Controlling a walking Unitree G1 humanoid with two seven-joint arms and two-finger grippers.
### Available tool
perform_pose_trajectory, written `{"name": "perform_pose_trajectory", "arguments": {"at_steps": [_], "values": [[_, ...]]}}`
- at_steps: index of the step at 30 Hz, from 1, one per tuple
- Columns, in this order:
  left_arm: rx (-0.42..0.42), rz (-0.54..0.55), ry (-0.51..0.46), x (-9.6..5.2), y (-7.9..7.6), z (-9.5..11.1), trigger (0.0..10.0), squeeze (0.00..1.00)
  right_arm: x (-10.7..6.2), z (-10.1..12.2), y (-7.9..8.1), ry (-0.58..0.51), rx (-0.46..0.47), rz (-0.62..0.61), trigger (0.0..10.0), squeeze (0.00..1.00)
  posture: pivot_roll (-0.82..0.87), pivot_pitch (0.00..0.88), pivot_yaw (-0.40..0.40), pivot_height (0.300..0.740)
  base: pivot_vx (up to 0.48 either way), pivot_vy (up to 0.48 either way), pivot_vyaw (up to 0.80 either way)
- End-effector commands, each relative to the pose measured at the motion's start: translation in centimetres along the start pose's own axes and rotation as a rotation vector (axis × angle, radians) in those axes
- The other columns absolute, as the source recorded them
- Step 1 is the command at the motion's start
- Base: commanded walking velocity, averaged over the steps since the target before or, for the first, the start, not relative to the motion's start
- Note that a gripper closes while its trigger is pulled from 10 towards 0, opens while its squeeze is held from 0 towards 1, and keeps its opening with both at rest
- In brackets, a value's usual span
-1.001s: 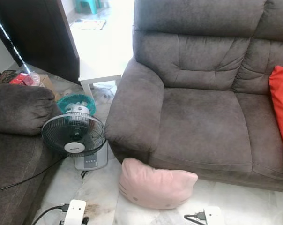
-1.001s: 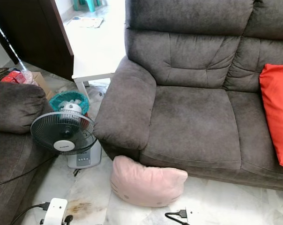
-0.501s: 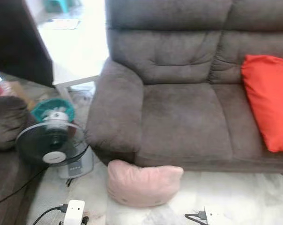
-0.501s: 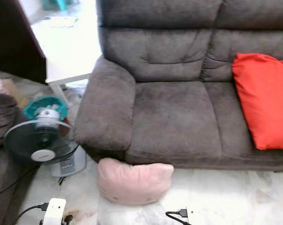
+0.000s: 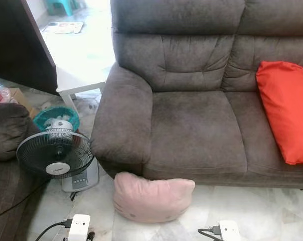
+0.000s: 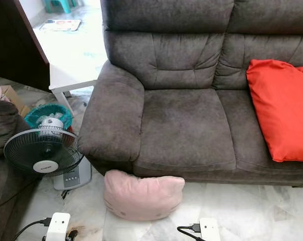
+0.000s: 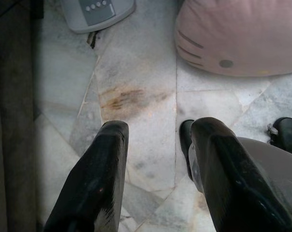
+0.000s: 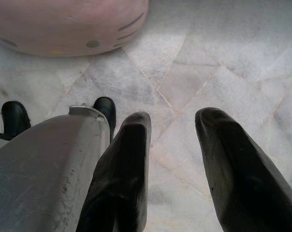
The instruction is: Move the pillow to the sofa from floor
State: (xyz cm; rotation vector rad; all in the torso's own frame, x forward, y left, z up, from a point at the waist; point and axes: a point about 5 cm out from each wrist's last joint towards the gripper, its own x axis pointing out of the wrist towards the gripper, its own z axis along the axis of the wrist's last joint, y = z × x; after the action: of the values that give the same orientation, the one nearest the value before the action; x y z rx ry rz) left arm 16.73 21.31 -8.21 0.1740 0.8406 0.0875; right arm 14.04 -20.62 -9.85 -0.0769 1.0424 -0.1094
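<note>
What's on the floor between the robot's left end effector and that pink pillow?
Only bare marble floor with a brownish stain, seen in the left wrist view, between the left end effector and pink pillow.

You get no readable text here: the badge at the hub of the fan (image 5: pixel 55 152) carries a dark mark too small to read, and its control panel (image 7: pixel 96 7) buttons show no legible labels.

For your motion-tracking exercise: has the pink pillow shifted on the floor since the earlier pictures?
No. The pink pillow leans against the sofa front below its armrest, as before; only the camera turned.
</note>
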Motion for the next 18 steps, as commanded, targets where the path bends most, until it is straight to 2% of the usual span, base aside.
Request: {"name": "perform_pose_trajectory", "arguments": {"at_steps": [1,18], "values": [[-0.009,0.014,0.032,-0.19,0.20,-0.74,10.0,0.00,-0.10,-0.54,0.04,0.014,0.012,0.000,10.0,0.00,0.15,0.088,-0.013,0.740,0.000,0.000,0.00],[-0.014,0.018,0.032,-0.20,0.17,-0.76,10.0,0.00,-0.10,-0.54,0.01,0.013,0.011,0.002,10.0,0.00,0.15,0.082,-0.013,0.740,0.000,0.000,0.00]]}}
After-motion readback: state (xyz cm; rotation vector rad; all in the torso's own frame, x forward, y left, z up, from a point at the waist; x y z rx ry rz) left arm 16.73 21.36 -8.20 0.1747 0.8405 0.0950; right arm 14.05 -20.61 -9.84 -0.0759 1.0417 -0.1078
